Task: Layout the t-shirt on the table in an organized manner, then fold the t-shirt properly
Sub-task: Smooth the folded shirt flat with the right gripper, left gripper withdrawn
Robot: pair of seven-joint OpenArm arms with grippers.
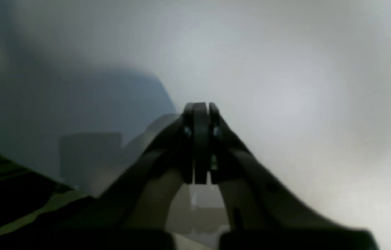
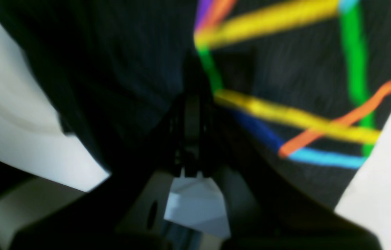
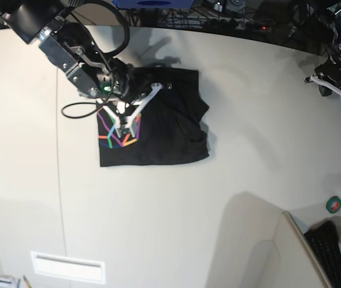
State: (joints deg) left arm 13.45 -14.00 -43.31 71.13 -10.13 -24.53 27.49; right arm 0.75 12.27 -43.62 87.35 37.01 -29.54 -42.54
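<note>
T-shirt [image 3: 158, 123] in the base view lies on the table [image 3: 230, 150], toward its far left part, as a rough black rectangle with rumpled folds along its right side. Its coloured line print [image 3: 115, 135] faces up at the left edge. The right gripper [image 3: 124, 127] is above the shirt near the print, its white fingers drawn narrow together; whether cloth is pinched between them cannot be told from here. The left gripper [image 3: 338, 89] sits well apart at the table's far right edge, away from the shirt. A thin seam [image 3: 60, 180] runs down the table left of the shirt.

Left wrist view: the left gripper [image 1: 200, 111] has its dark fingers pressed together with nothing between them, above the pale, blurred table [image 1: 303, 104].

Right wrist view: the right gripper [image 2: 192, 104] has its jaws drawn together over the black t-shirt [image 2: 129, 69], the tips lost to view against dark fabric. Yellow, green, orange and blue lines of the print [image 2: 296, 118] run just beside them. White table [image 2: 382, 180] shows at both sides.
</note>
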